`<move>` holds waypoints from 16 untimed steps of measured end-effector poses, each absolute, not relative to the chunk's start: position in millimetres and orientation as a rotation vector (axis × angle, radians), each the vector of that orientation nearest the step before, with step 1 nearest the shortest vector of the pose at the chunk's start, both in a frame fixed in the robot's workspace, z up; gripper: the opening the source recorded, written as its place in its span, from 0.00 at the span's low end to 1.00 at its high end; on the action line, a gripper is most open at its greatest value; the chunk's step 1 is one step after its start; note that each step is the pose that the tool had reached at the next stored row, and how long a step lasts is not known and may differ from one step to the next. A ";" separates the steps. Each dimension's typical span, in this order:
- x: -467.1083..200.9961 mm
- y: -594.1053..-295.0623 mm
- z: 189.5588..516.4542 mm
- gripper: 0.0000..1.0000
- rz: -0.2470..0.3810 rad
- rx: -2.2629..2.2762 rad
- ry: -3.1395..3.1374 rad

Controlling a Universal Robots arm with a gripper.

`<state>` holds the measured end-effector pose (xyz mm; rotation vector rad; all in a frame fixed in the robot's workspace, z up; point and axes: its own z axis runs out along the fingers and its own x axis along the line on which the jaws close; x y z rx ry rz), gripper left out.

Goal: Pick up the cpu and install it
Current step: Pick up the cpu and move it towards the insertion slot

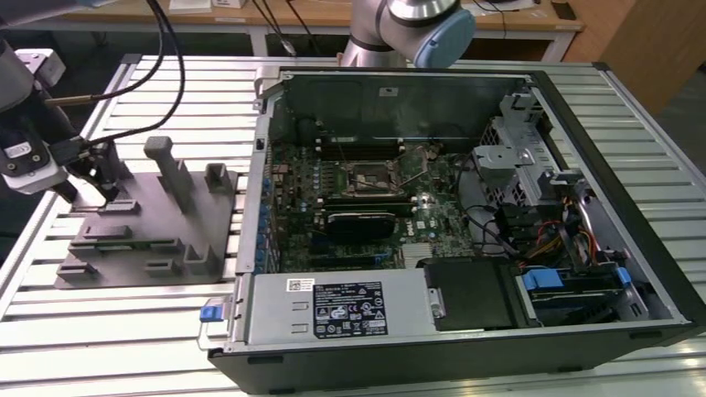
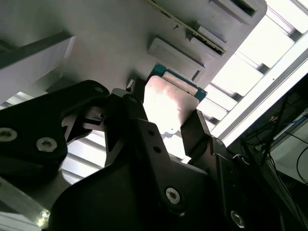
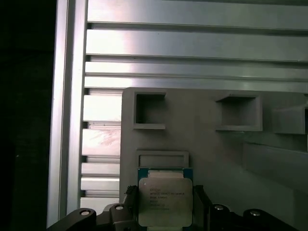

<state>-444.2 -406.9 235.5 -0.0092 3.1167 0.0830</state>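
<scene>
**Fig.** The cpu [image 3: 163,202] at the pick-up pos. A small flat square chip w/ a pale silvery metal lid is shown face-up in the first wrist view. Faint print is carried on the lid, and a thin blue-green substrate rim is exposed along one edge. In the second wrist view the cpu [image 2: 168,103] is seen obliquely, lid glaring white. The chip is oriented approx. parallel to the grey fixture [image 3: 211,154] beneath. It is flanked on two opposite sides by the black fingers [image 3: 131,202] of the gripper [image 3: 164,209], which are set against its edges. Contact w/ the fixture cannot be determined.
</scene>
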 end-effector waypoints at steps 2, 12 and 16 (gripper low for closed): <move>-444.2 -406.8 240.6 0.54 0.083 -0.009 3.116; -444.2 -406.8 264.9 0.54 0.083 -0.009 3.114; -444.2 -406.8 273.2 0.54 0.083 -0.009 3.113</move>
